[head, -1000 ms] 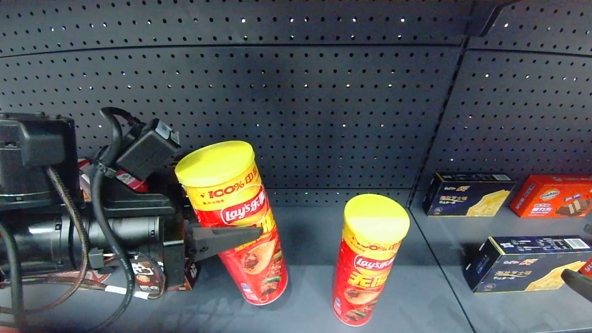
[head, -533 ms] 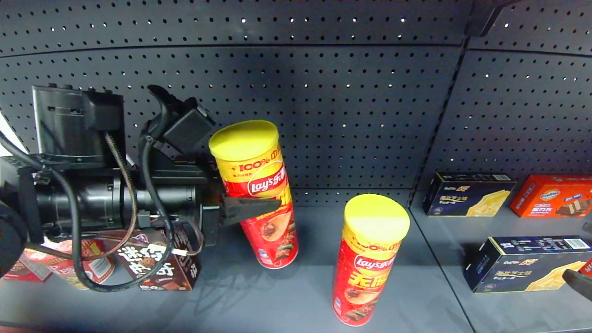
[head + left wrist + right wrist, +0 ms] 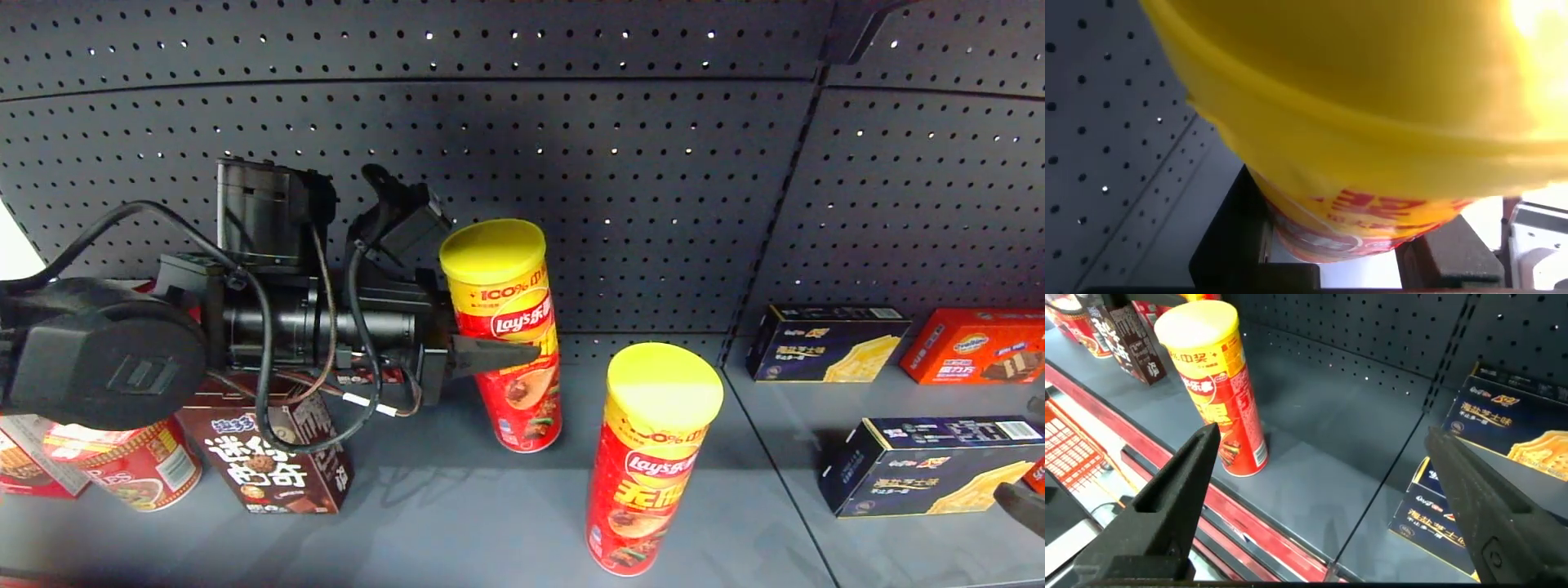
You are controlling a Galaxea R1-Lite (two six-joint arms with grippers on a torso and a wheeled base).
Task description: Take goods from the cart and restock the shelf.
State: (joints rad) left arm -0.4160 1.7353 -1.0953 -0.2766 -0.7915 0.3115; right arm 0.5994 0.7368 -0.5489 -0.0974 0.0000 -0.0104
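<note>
Two fingers of the left gripper (image 3: 508, 353) clamp the tilted chips can (image 3: 500, 286) at mid-height. Its base sits low over the far part of the shelf (image 3: 457, 506), behind and to the left of the standing chips can (image 3: 653, 457). If released while leaning, it would likely topple toward that can or the brown snack box (image 3: 273, 457). The right wrist view settles what the head view leaves unclear: the right gripper (image 3: 1323, 441) is spread wide, holding nothing, well to the right of the standing can.
</note>
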